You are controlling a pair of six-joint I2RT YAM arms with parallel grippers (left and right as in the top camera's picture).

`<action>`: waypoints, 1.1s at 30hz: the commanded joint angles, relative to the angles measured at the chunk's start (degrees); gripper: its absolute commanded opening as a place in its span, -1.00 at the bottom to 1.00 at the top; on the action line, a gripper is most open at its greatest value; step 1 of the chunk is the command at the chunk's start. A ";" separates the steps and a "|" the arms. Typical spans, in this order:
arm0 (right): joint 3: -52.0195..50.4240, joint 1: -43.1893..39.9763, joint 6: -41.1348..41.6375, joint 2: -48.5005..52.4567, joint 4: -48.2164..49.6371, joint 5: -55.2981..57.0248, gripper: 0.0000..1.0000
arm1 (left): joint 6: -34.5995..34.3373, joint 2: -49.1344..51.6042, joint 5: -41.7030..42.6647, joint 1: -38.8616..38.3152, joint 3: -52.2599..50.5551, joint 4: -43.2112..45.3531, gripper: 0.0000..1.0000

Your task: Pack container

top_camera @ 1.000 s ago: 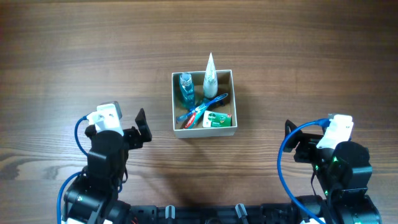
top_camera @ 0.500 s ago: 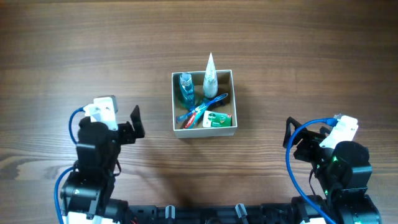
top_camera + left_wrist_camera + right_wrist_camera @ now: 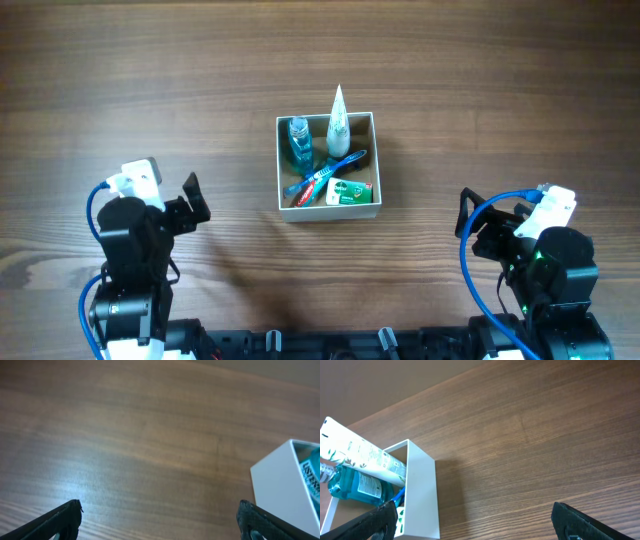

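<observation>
The container (image 3: 377, 166), a square white box with a tan inside, sits mid-table. It holds a blue bottle (image 3: 299, 143), a white tube (image 3: 338, 118) leaning over the far rim, a blue toothbrush crossed over a red-and-teal toothpaste tube and a green-and-white packet (image 3: 350, 192). My left gripper (image 3: 196, 200) stands open over bare wood, well to the left of the box. My right gripper (image 3: 468, 224) is open to the box's right. The left wrist view shows the left gripper (image 3: 160, 510) wide apart, with a corner of the container (image 3: 280, 485) at right. In the right wrist view the right gripper (image 3: 475, 510) is empty, beside the container (image 3: 422, 495), the tube (image 3: 360, 452) and the bottle (image 3: 355, 485).
Brown wooden tabletop (image 3: 150, 80) stretches all round the box. Both arm bases stand at the near edge, each with a blue cable (image 3: 462, 262) looping beside it.
My left arm has drawn back leftward, away from the container. The right arm shifted slightly, then held still. Both grippers stayed open.
</observation>
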 commanded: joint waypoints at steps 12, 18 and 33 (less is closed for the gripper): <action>-0.15 0.07 1.01 -4.04 -1.27 6.32 0.99 | 1.14 -0.11 1.44 0.37 -0.52 -6.25 0.99; -0.33 0.07 0.46 -13.77 -7.39 7.72 1.00 | 1.14 -0.11 1.44 0.37 -0.52 -6.27 0.99; -22.84 0.02 -22.21 -23.37 31.65 -4.31 1.00 | 1.14 -0.11 1.44 0.37 -0.50 -6.27 1.00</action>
